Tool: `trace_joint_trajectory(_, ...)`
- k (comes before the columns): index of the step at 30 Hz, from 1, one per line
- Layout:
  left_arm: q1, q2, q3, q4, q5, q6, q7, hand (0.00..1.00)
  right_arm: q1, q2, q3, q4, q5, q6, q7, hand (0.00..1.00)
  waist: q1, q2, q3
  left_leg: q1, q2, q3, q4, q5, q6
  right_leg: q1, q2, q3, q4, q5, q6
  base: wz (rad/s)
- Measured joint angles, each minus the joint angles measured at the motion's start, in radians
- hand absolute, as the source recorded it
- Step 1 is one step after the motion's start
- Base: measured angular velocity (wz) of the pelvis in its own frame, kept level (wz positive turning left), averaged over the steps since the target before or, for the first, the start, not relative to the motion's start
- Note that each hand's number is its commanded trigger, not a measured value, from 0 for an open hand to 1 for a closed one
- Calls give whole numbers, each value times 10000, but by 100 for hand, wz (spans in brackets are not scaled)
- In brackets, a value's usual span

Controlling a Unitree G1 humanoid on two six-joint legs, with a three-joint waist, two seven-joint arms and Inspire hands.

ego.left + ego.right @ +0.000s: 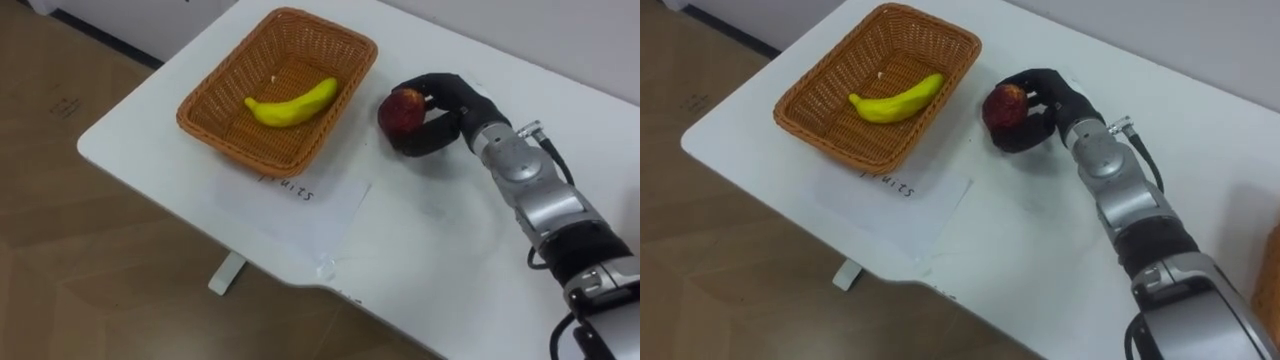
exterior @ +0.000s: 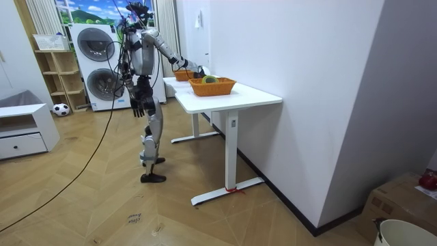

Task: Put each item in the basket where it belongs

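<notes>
Right hand (image 1: 440, 112) curls around the apple (image 1: 400, 110) beside the basket (image 1: 215, 105).

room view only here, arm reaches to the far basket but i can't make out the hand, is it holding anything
Observer: Yes, the right hand is curled round a red apple.
Operator: is it in the basket
Observer: No, the apple is outside the wicker basket, close beside the rim on the robot's right.
Operator: anything in there
Observer: One banana, lying on the basket's floor.
</notes>
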Motion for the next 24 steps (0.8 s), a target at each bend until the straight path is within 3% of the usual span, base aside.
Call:
trace_joint_trajectory(12, 244, -5, 239, -3, -31, 32, 17, 0, 22, -92, -41, -1810, 22, 139, 165, 100, -424, -81, 0, 508, -43, -126, -108, -1, -1, 573, 29, 3, -136, 0, 1, 3)
trace_joint_trajectory(24, 328, -77, 615, 1, 72, 521, 23, 0, 23, -97, -39, -2857, -14, 449, 193, 100, -493, 21, -116, 866, -135, -263, -138, 1, 2, 1007, -5, -29, -188, -13, 21, 3)
